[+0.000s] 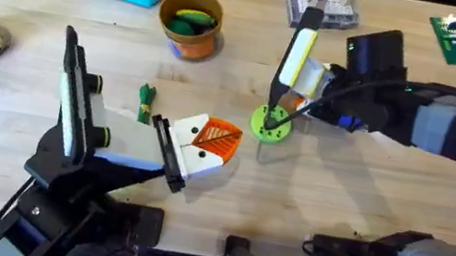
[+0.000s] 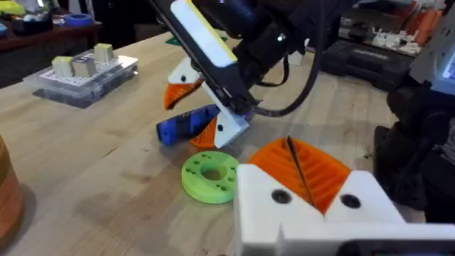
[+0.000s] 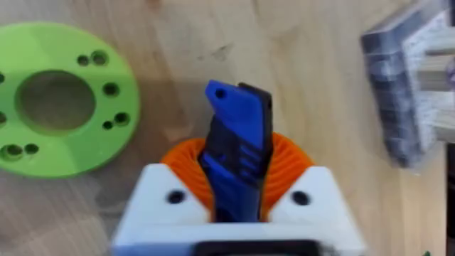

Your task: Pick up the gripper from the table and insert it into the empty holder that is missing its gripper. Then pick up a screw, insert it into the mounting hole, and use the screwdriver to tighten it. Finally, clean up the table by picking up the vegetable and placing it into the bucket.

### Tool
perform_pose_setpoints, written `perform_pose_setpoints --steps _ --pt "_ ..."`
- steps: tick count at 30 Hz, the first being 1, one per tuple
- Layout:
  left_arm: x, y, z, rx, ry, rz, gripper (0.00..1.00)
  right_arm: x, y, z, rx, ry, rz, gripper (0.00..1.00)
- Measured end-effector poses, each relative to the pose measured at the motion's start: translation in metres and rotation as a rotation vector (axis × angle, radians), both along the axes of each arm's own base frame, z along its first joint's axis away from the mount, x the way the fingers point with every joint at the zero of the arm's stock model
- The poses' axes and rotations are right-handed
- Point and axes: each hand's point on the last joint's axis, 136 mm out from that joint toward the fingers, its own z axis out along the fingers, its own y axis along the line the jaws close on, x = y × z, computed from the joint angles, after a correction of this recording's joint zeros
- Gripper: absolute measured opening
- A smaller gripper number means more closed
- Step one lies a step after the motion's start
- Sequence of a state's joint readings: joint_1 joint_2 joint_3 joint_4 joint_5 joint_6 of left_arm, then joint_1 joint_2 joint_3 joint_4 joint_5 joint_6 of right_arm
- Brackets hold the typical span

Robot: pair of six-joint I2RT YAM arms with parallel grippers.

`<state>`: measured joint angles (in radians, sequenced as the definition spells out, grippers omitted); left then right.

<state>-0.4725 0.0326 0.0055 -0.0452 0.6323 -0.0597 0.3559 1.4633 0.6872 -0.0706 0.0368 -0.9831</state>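
Tightening step — right gripper [image 1: 311, 84] clamped on screwdriver [image 1: 297, 55], tip beside green disc [image 1: 271, 123]; left gripper [image 1: 206, 143] pressed together — next needs steady downward turn.

The left arm rose from its base at the lower left and reached toward the middle of the worktop; its hand [image 1: 206, 143], white with orange pads, lay low over the wood, fingers pressed together with just a thin dark seam between the pads [image 2: 323, 171]. The right arm stretched in from the right edge, wrist bent downward; its hand [image 1: 307, 81] was closed on a blue piece, orange pads [image 3: 288, 167] flanking it on both sides.
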Motion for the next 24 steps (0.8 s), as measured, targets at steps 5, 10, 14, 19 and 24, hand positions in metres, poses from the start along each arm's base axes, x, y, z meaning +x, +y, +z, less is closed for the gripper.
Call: perform_pose_setpoints --steps 5,10,14,19,24 --pt "0.0 0.0 0.0 0.0 0.0 0.0 0.013 0.006 0.008 0.002 0.006 -0.014 -0.004 0.966" --pt "0.0 0.0 0.0 0.0 0.0 0.0 0.013 0.001 0.015 0.002 0.051 0.009 -0.048 0.995" --pt "0.0 0.0 0.0 0.0 0.0 0.0 0.013 0.0 0.015 0.014 0.123 0.01 -0.133 0.995" --pt "0.0 0.0 0.0 0.0 0.0 0.0 0.013 0.002 0.016 0.063 0.242 -0.05 -0.221 0.995" --pt "0.0 0.0 0.0 0.0 0.0 0.0 0.013 -0.018 0.01 0.103 0.369 -0.036 -0.341 0.995"
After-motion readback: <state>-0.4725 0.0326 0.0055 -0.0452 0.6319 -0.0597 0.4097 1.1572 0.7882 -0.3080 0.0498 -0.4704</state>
